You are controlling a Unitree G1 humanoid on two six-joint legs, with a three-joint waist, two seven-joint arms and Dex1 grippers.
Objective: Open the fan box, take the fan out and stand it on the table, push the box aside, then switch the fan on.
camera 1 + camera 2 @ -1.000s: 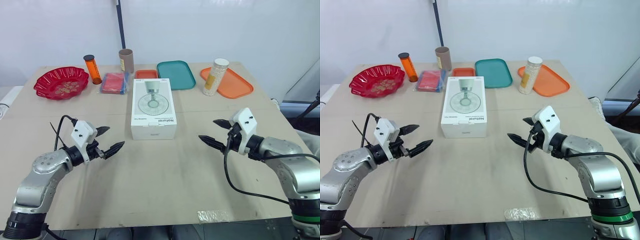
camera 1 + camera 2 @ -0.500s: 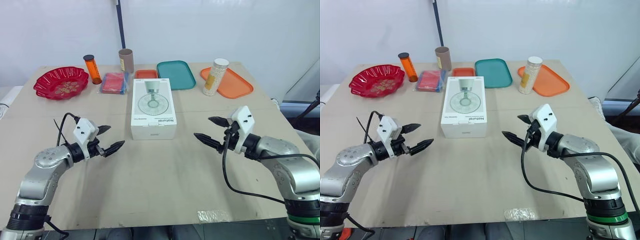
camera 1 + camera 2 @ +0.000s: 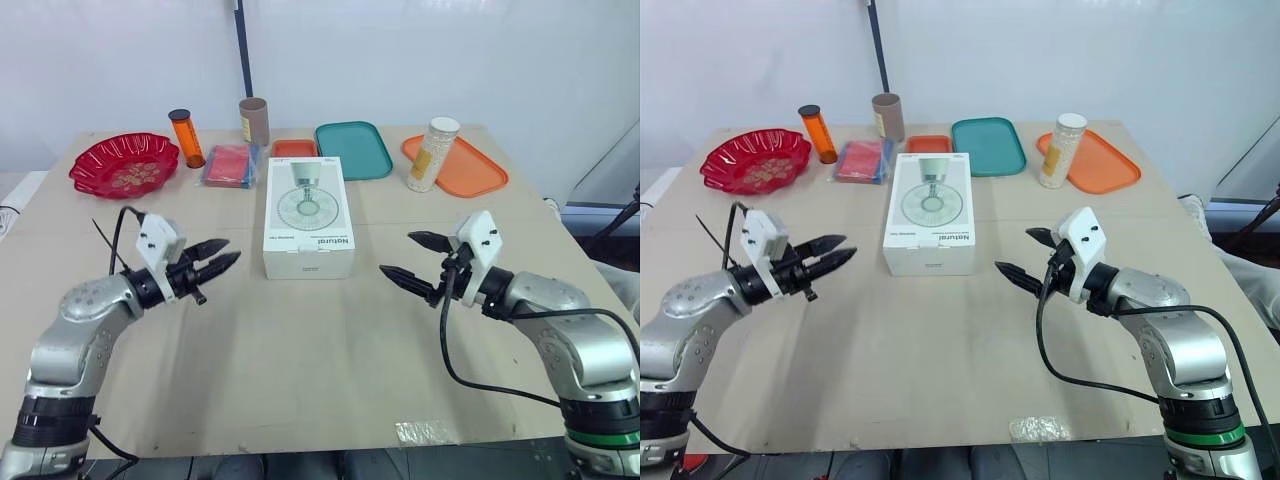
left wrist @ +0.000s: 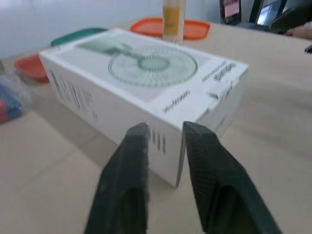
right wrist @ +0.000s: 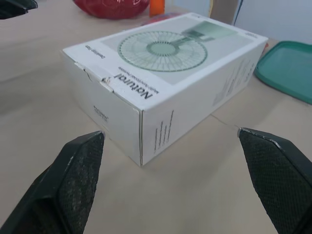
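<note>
The white fan box lies flat and closed in the middle of the table, its printed fan picture facing up. My left gripper hovers a short way to the box's left and points at its near corner. Its fingers are drawn almost together with nothing between them. My right gripper hovers to the right of the box, wide open and empty, aimed at the box's near end. Neither gripper touches the box.
Along the table's back stand a red bowl, an orange bottle, a brown tube, a blue and red packet, a small orange tray and a teal tray. A white bottle stands beside an orange tray.
The left gripper's fingers have closed from wide open to almost together, and it has lifted a little toward the box. The right gripper has edged left toward the box, still open.
</note>
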